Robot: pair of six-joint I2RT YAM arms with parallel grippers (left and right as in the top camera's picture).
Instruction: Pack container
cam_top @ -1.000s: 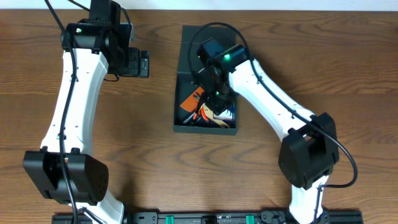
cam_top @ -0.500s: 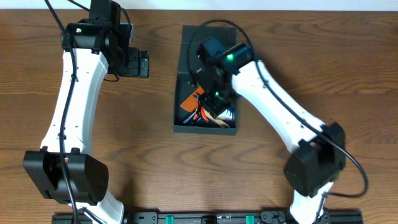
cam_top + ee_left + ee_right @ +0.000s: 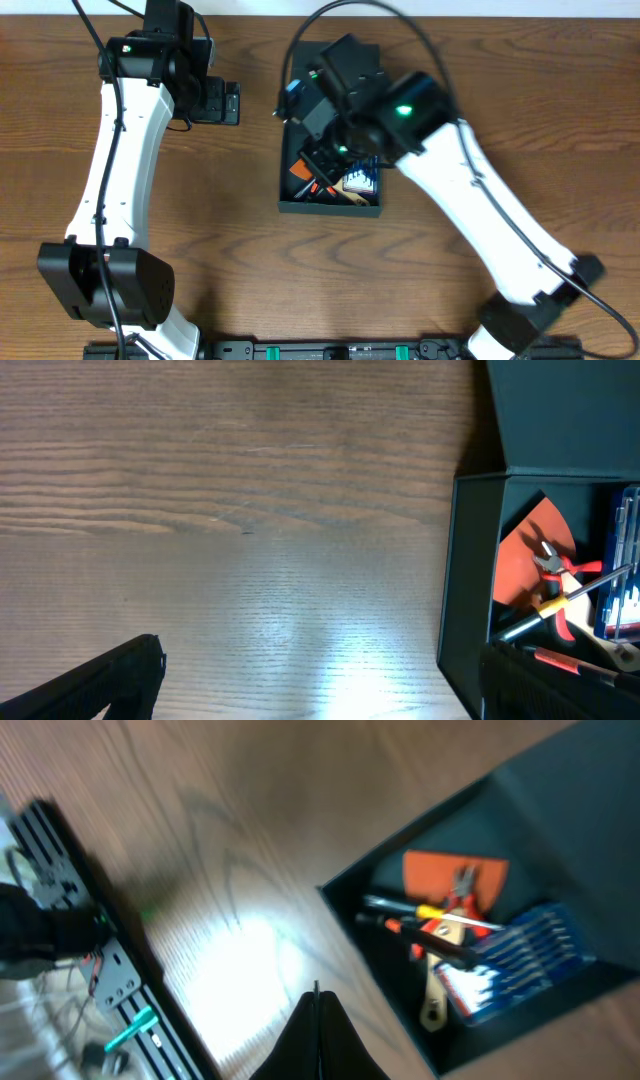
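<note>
One container point(image 3: 330, 208) lies mid-tabletop point(image 3: 230, 220). Its long axis runs near to far, with the open box at the near end and the lid flap point(image 3: 560, 410) laid flat beyond it. Inside are one orange card point(image 3: 520, 555), one pair of red-handled pliers point(image 3: 555, 565), one yellow-handled screwdriver point(image 3: 440, 912) and one blue pack point(image 3: 520, 960). The right end effector point(image 3: 317, 1002) hangs over the container, fingers pressed together, holding nothing. Farther off, left of the lid, the left end effector point(image 3: 228, 102) is spread wide and empty.
</note>
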